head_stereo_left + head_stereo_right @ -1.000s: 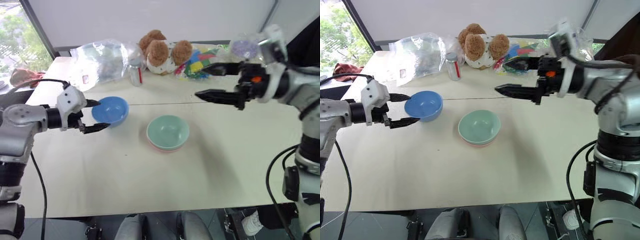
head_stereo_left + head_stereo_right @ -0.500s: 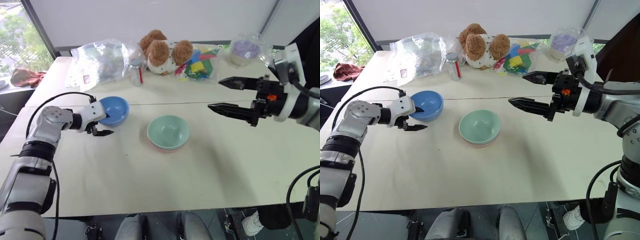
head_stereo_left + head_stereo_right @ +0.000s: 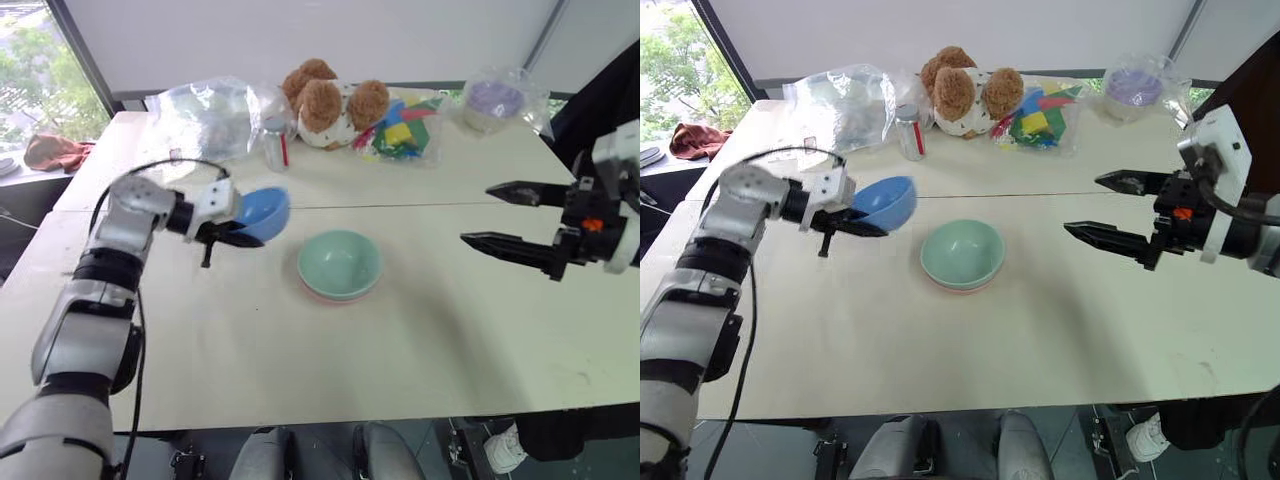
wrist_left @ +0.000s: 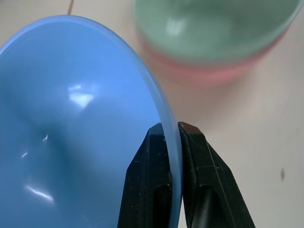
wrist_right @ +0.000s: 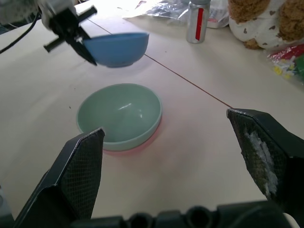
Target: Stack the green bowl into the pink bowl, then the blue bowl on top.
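The blue bowl (image 3: 263,212) hangs tilted above the table, just left of the other two bowls. My left gripper (image 4: 172,129) is shut on its rim, one finger inside and one outside. The green bowl (image 3: 339,262) sits nested in the pink bowl (image 3: 325,296), of which a thin rim shows underneath, at the table's middle. My right gripper (image 3: 478,212) stands open and empty above the table, well to the right of the stack, pointing toward it.
Along the far edge of the cream table (image 3: 300,370) lie a clear plastic bag (image 3: 205,115), a small can (image 3: 273,143), a teddy bear (image 3: 325,100), bagged colourful blocks (image 3: 405,128) and a bagged lavender container (image 3: 495,100).
My left gripper has shut on the blue bowl's rim, lifted it off the table and carried it right toward the stack. My right arm has drawn back to the right.
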### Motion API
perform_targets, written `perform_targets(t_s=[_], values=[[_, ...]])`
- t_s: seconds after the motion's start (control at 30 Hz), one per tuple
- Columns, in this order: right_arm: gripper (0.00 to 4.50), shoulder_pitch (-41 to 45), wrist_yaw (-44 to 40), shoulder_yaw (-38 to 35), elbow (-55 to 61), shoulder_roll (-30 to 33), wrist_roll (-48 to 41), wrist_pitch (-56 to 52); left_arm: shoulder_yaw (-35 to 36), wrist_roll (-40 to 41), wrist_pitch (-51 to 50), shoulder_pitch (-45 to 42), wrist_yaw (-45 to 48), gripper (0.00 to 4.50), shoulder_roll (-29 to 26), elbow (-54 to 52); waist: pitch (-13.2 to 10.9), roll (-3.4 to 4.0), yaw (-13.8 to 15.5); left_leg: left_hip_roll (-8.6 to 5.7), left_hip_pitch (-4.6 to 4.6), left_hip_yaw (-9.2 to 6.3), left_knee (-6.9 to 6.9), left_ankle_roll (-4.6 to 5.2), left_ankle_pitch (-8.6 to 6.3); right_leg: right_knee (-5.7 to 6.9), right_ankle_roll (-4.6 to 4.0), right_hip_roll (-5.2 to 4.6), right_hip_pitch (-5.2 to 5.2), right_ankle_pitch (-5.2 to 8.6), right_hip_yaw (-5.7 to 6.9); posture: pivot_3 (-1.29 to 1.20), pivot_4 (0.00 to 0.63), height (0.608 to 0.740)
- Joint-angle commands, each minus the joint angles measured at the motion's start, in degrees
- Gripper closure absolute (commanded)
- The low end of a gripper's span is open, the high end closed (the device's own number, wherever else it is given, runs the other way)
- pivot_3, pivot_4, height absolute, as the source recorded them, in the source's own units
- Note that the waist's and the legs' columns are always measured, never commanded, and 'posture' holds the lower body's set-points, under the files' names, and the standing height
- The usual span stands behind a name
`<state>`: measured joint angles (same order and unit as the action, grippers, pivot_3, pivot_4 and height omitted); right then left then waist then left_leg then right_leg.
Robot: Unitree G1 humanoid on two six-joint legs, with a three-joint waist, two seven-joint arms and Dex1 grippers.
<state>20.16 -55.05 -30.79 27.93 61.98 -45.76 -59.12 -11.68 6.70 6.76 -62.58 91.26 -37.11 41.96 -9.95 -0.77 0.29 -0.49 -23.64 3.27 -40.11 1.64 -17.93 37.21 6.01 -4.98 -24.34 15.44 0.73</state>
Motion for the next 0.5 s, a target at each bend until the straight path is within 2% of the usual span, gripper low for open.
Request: perform_targets(t_s=[0.03,0.3,0.47,0.5], values=[[0.00,-2.5,-1.0,-4.0,3.2,1.0,-2.5,0.5,-4.6,6.5,-2.5,-1.9,1.2,4.46,0.2,-7.4,0.0,0.08,0.0,0.00,0.01,0.00,0.01,0.00,0.00,0.00,0.00,0.00,0.00,0.00,-0.02,0.00,0.150,0.740],[0.00,-6.2,1.7,-6.3,6.0,1.1,-4.6,0.1,-18.8,13.1,-0.3,-4.2,1.2,4.46,2.0,-12.1,0.0,0.09,0.1,0.00,0.06,-0.04,-0.02,0.01,0.00,0.04,0.00,0.00,0.03,0.00,-0.12,0.00,0.150,0.740],[0.00,-7.9,4.1,-8.3,7.8,1.2,-6.2,-1.0,-21.9,11.7,2.3,-4.3,1.2,4.46,5.4,-9.9,0.0,0.08,0.4,0.00,0.05,-0.05,-0.01,0.01,0.00,0.02,0.00,0.04,0.02,0.00,-0.11,0.00,0.150,0.740],[0.00,-8.1,4.6,-8.6,8.1,1.3,-6.6,-1.2,-22.0,11.6,2.6,-4.1,1.2,4.09,6.1,-9.6,0.0,0.08,0.4,0.00,0.05,-0.05,-0.01,0.01,0.00,0.02,0.00,0.04,0.03,0.00,-0.11,0.00,0.150,0.740]])
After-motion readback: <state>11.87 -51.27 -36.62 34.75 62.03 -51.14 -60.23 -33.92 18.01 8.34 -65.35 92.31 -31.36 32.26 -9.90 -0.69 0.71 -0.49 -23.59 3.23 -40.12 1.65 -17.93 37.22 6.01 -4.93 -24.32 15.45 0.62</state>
